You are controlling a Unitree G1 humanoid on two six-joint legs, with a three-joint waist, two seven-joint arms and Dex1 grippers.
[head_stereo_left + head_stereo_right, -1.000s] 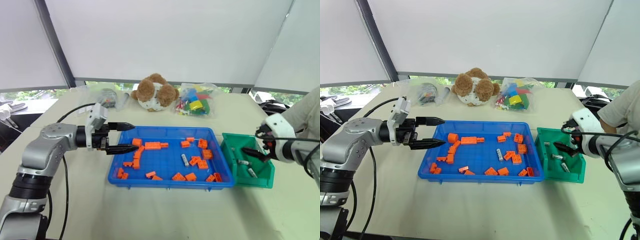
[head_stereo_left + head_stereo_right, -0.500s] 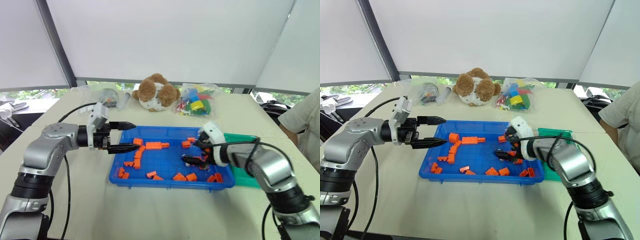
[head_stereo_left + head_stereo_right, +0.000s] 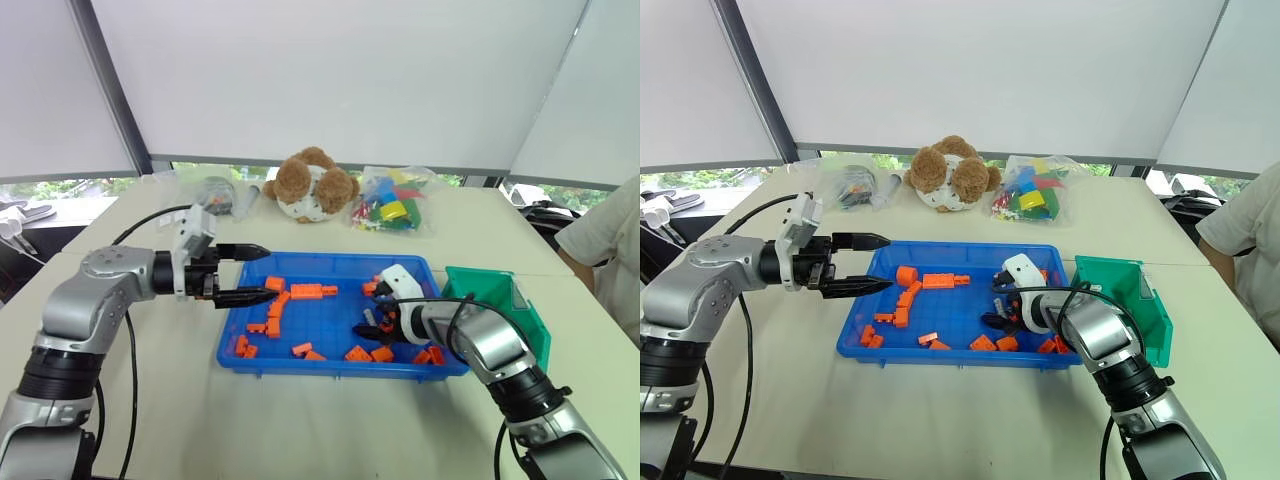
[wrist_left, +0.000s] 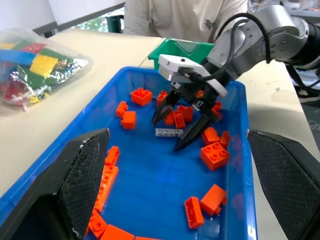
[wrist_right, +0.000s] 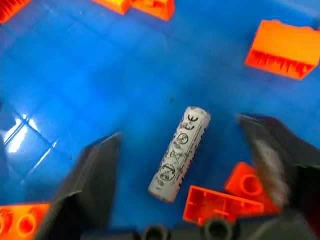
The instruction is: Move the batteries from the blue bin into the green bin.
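**Right gripper straddling a battery in the blue bin, not gripping**

- Beige table [image 3: 330,430] carries everything. The person's light sleeve [image 3: 610,250] shows at the 3 o'clock edge of the head view.
- Blue bin [image 3: 300,362] sits mid-table, with the green bin [image 3: 528,322] touching its 3 o'clock end. What lies inside the green bin can't be made out.
- Behind the blue bin, toward 12 o'clock: a brown teddy bear [image 3: 310,184], and beside it at 1 o'clock a clear bag of coloured bricks [image 3: 392,205]. A smaller clear bag of dark parts [image 3: 213,192] lies toward 11 o'clock.
- Left gripper [image 3: 262,272] hangs level over the bin's 9 o'clock rim, pointing across toward 3 o'clock. Its two black fingers are spread apart with nothing between them.
- Right gripper [image 4: 172,134] is down inside the blue bin, in its 3 o'clock half, angled toward the floor. Its fingers are apart and stand on either side of the battery, with a gap visible on both sides in the right wrist view, so no contact.
- Orange bricks [image 3: 306,291] are scattered across the bin floor, clustered at the 9 o'clock side and around the right gripper.
- Battery [image 5: 179,146]: a single silver-grey cylinder lying flat on the blue floor between the right fingers, with an orange brick [image 5: 216,206] just beside one end.
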